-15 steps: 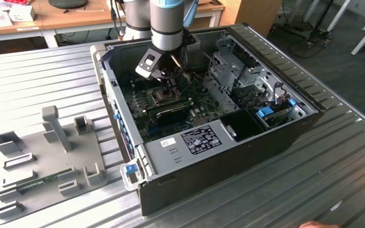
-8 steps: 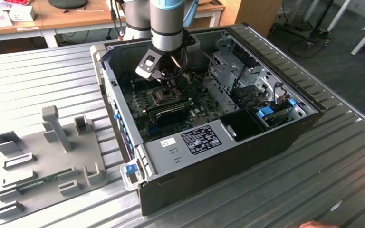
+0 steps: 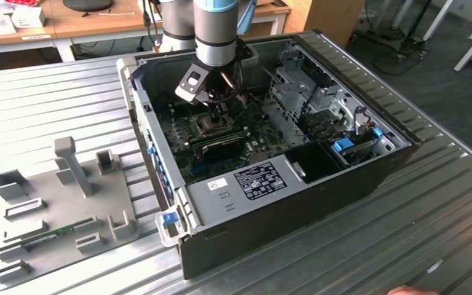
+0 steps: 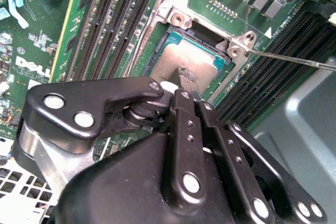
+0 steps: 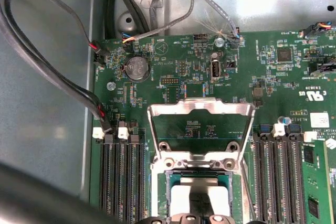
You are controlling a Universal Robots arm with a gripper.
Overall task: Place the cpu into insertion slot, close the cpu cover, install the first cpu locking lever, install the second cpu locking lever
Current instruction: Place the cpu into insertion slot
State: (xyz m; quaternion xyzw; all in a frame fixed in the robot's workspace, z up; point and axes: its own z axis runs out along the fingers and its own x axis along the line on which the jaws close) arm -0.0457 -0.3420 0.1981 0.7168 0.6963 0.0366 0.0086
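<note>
Open computer case point(image 3: 302, 233), with the arm reaching down to the motherboard point(image 5: 236, 77). The gripper point(image 4: 185, 81) has its fingers pressed together with nothing between them. Its tip is set on the cpu point(image 4: 170, 59), we judge to press the chip level in its seat. The cpu lies flat inside the insertion slot point(image 4: 202, 40), between the memory slots point(image 4: 121, 19). Its face is a silvery-beige square with a dark smudge beside the tip. The cpu cover point(image 5: 202, 106) stands swung up on its hinge, leaving the slot free. We see green board through its cut-out centre.
</note>
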